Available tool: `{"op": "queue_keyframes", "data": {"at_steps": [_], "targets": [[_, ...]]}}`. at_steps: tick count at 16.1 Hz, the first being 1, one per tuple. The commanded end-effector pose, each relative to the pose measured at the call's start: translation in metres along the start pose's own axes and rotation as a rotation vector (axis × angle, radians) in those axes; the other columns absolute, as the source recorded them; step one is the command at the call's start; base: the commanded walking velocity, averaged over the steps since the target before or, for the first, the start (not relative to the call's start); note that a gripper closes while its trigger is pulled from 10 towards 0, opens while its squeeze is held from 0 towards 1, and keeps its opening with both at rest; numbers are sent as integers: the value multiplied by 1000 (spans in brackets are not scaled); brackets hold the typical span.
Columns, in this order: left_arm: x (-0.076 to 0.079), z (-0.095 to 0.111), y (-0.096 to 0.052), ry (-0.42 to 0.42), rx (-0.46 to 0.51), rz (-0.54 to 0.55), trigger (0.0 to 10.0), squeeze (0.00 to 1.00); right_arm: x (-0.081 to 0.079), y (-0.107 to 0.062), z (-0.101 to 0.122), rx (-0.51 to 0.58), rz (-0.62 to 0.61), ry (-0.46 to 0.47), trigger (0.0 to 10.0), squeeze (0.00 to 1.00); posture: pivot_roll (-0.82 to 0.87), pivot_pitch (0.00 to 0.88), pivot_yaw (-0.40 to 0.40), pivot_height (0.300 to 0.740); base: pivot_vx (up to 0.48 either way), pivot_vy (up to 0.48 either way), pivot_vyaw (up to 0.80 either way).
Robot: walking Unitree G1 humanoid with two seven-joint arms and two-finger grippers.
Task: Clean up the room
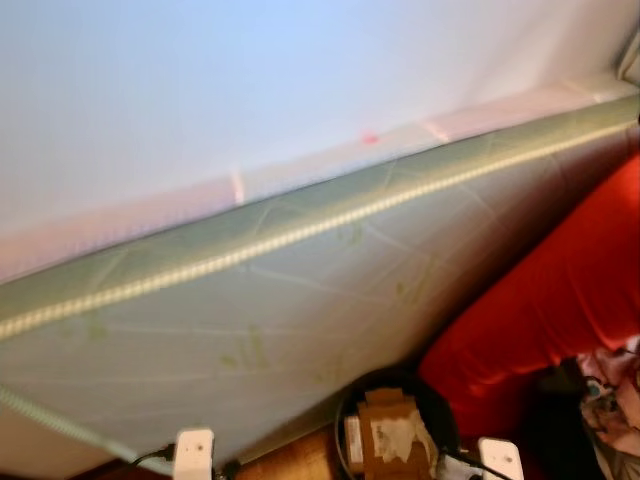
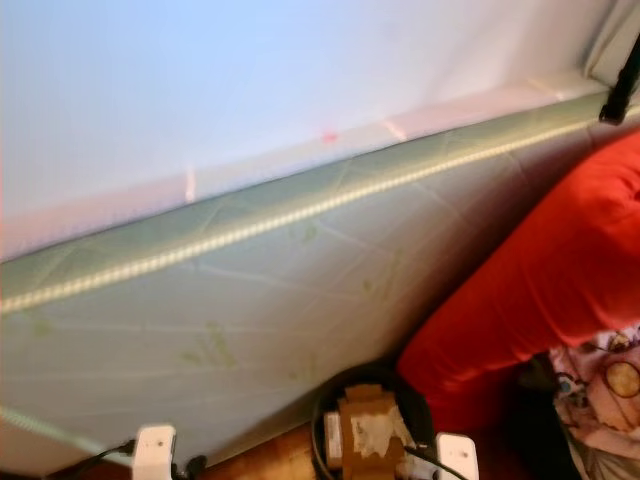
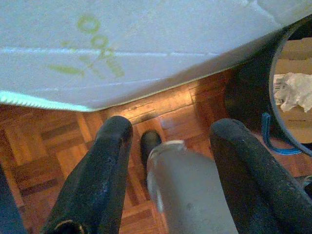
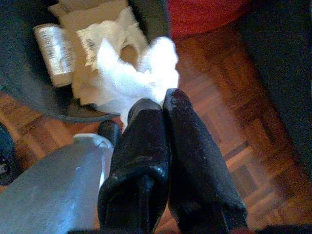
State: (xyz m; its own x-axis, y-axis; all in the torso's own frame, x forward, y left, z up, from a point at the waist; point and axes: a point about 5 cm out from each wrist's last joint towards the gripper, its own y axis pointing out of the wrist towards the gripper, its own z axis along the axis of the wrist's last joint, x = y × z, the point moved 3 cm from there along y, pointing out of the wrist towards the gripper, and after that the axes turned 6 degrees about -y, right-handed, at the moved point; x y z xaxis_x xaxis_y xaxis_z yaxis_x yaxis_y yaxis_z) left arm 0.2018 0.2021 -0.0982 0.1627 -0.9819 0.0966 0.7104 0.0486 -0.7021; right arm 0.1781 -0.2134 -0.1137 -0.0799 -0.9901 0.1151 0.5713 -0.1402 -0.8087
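Note:
My right gripper (image 4: pixel 161 100) is shut on a crumpled white tissue (image 4: pixel 139 73), held over the near rim of a dark round trash bin (image 4: pixel 29 97). The bin (image 1: pixel 345 425) stands on the wood floor at the foot of a leaning mattress and holds cardboard (image 1: pixel 385 410), crumpled paper (image 3: pixel 292 92) and a small wrapped roll (image 4: pixel 53 46). My left gripper (image 3: pixel 173 129) is open above the parquet, with nothing between its fingers (image 3: pixel 114 146), just left of the bin and below the mattress edge.
A pale green quilted mattress (image 1: pixel 300 300) leans against the white wall (image 1: pixel 250 80). A red blanket (image 1: pixel 540 300) lies right of the bin, with patterned fabric (image 1: pixel 615 385) beside it. Something dark (image 4: pixel 282 63) stands at the right. My silver leg and black foot (image 3: pixel 148 141) are below.

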Motion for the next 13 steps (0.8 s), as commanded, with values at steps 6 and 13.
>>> {"op": "queue_keyframes", "data": {"at_steps": [6,13], "targets": [[-7,12,0,-31,76,18,10000,0,-11,0,8,64,63,0,10000,0,44,168,-53,740,0,0,0],[9,56,4,-39,270,-36,10000,0,-16,-3,21,191,132,41,10000,0,49,177,-52,740,0,0,0]]}}
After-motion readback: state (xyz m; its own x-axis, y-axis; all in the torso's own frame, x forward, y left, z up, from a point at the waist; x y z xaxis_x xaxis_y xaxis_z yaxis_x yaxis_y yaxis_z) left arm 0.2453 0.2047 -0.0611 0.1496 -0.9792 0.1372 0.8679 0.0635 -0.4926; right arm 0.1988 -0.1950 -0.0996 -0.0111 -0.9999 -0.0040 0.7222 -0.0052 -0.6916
